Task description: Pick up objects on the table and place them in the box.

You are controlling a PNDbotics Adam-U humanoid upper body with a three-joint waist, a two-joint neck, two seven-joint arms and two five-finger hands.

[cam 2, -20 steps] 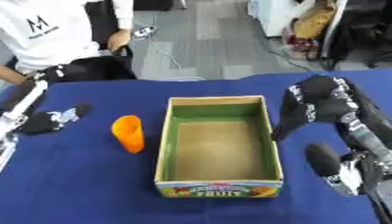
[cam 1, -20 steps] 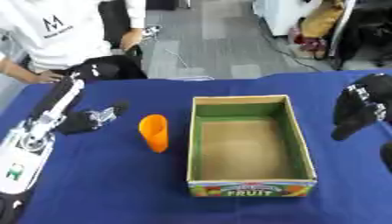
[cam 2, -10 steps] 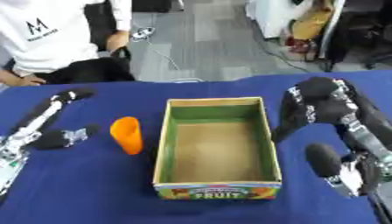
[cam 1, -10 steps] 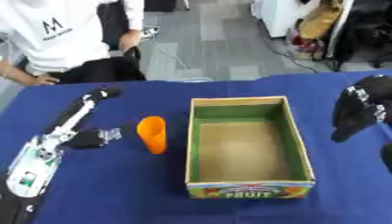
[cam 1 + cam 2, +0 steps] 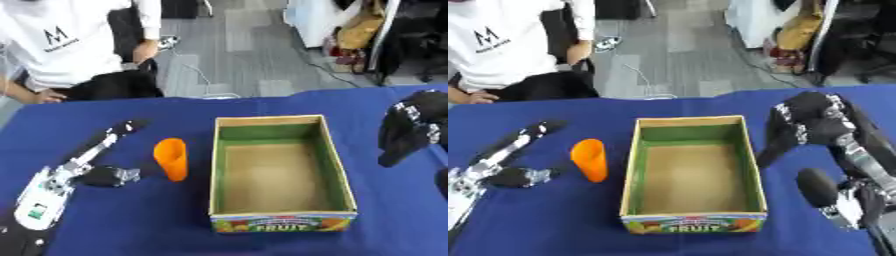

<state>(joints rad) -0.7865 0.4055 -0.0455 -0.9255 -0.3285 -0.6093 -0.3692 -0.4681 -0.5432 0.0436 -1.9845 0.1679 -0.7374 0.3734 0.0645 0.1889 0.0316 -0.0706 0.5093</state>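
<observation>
Orange cup (image 5: 171, 158) stands upright on the blue surface (image 5: 131, 220), long axis vertical, just left of the box (image 5: 281, 172). Left hand (image 5: 92, 160) lies beside it, fingers extended, empty. Right hand (image 5: 802, 125) hangs right of the box, fingers relaxed.

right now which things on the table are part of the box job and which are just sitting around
Part of the job:
- orange cup, standing left of the box
- cardboard fruit box, nothing visible inside
- left hand, open, left of the cup
- right hand, fingers hanging down, right of the box

Just around:
- blue table
- yellow bag on the floor beyond
</observation>
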